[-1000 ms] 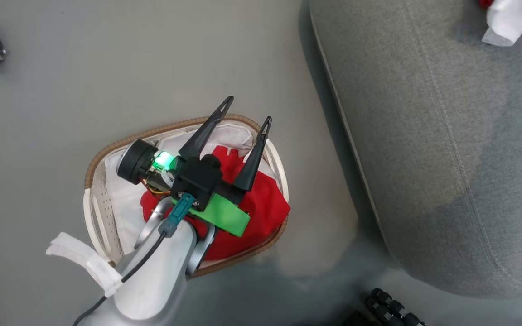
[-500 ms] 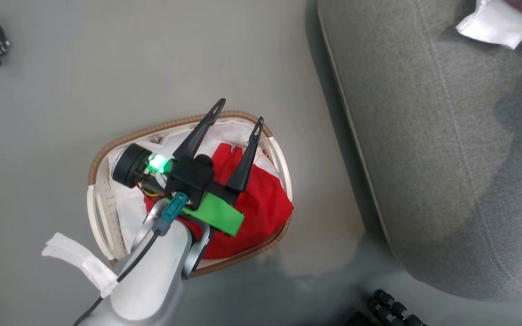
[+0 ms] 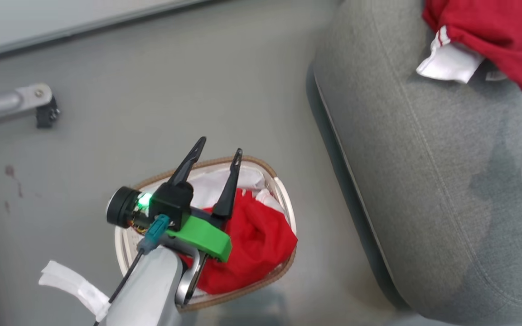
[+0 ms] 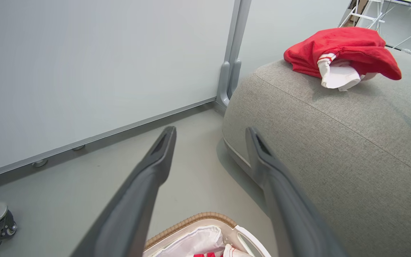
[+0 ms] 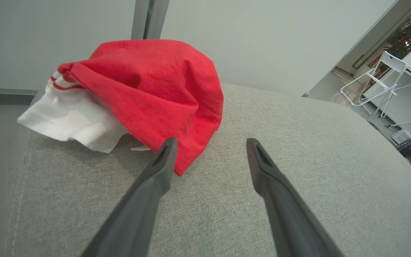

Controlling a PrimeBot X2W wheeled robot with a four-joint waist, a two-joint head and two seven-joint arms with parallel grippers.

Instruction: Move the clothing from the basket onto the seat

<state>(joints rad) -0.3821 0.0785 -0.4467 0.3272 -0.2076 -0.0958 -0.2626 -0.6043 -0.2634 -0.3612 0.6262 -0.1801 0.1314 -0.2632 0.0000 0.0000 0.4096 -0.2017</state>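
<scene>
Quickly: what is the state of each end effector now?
Left end effector: open, empty, above the basket.
Right end effector: open, empty, over the seat.

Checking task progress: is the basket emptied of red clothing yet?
No, one red garment lies bunched inside the basket, while a second red garment sits on the grey seat.

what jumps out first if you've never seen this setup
A bright red soft garment sits heaped in the round white plastic basket with a brown woven rim on the floor, the open left gripper over it. A second red garment with white trim lies on the large grey fabric seat, near the open right gripper.
</scene>
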